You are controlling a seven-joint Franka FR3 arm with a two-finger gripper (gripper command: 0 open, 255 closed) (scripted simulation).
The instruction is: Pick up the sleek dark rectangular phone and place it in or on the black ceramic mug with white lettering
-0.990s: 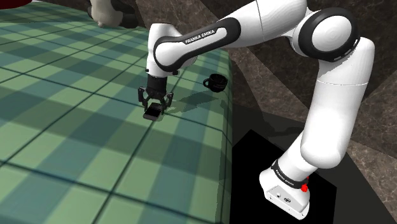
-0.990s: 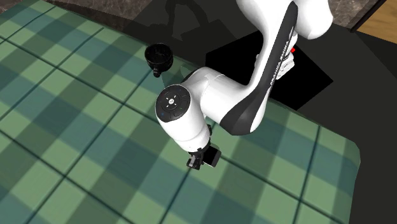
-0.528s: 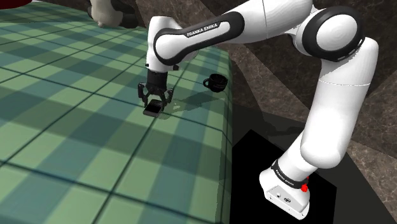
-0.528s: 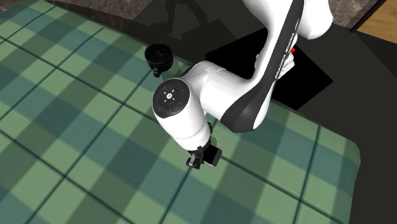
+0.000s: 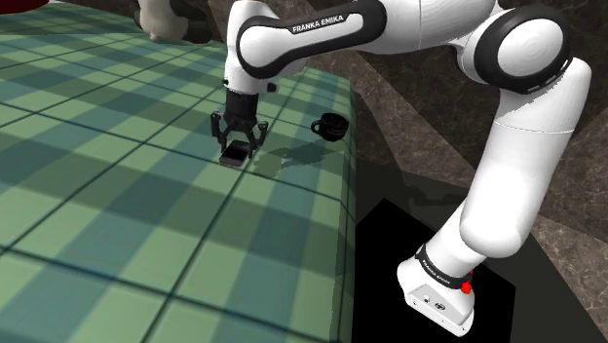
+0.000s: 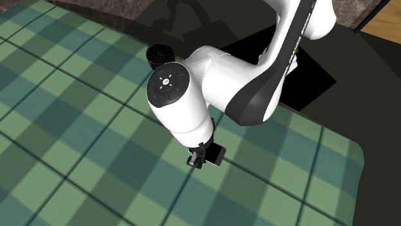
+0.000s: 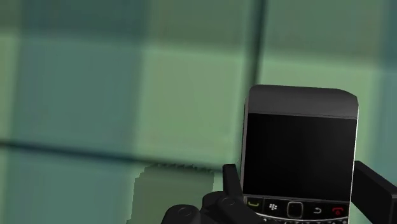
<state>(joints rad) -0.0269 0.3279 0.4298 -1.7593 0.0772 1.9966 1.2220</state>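
We see the all-black two-finger hand (image 5: pixel 235 144) clamped on the dark rectangular phone (image 7: pixel 299 153), over the green checked cloth (image 5: pixel 117 195), well apart from the small black mug (image 5: pixel 331 126).

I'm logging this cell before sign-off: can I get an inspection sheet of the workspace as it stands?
Surface: green plaid cloth, flat.
Job's things: dark phone held off the cloth; black mug upright near the cloth's edge, apart from it.
Clutter: pale object at the far edge, unclear what.
Grippers: gripper shut on the phone.
Cables: nothing seen.
Surroundings: dark veined floor beside the table.
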